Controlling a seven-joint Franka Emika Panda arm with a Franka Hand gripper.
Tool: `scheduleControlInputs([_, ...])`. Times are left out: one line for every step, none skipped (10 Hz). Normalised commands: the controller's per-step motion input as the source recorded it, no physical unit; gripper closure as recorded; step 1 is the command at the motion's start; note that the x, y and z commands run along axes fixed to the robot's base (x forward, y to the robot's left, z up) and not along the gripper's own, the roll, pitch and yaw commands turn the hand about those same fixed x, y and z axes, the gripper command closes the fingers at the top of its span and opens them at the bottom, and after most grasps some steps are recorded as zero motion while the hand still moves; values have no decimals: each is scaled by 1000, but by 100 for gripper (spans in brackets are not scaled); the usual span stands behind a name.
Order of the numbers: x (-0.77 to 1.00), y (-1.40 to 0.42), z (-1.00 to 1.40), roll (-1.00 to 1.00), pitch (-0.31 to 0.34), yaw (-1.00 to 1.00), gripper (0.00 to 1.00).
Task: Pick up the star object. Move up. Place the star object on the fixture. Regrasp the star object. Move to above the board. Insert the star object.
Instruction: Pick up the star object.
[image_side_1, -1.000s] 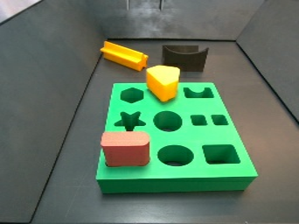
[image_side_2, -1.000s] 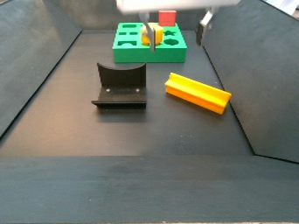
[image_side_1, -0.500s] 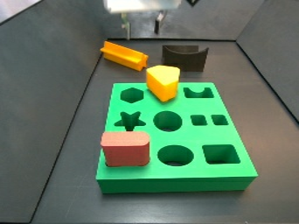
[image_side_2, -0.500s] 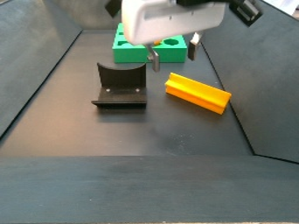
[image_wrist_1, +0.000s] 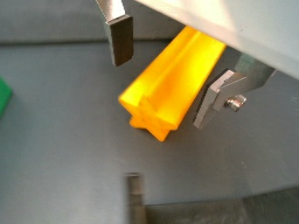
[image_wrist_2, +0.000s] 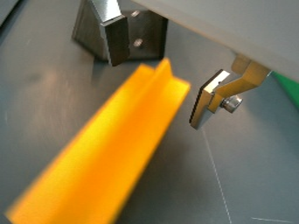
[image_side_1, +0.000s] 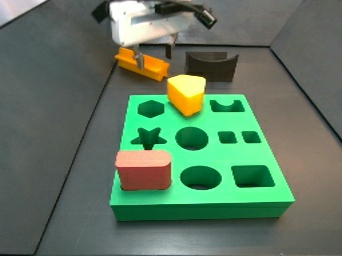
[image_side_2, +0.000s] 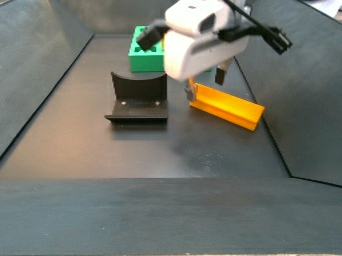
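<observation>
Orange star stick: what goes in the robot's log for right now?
phase: pre-grasp | gripper: open, straddling orange star-ended prism | prism: lying on floor | fingers: not touching

You're seeing both side views looking down from opposite ends, sharing the board; both wrist views are hugging the claw.
</observation>
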Motion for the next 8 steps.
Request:
scheduleControlInputs([-183, 0, -811, 81, -180, 826, 0])
scheduleControlInputs([-94, -69, -863, 46, -153, 654, 0])
scheduleControlInputs([-51, 0, -620, 0, -194, 366, 0])
scheduleControlInputs([0, 0, 0, 0, -3, 0, 0])
scheduleControlInputs([0, 0, 0, 0, 0, 0, 100])
scheduleControlInputs([0, 0, 0, 0, 0, 0, 100])
scheduleControlInputs([0, 0, 0, 0, 0, 0, 100])
scheduleControlInputs([0, 0, 0, 0, 0, 0, 100])
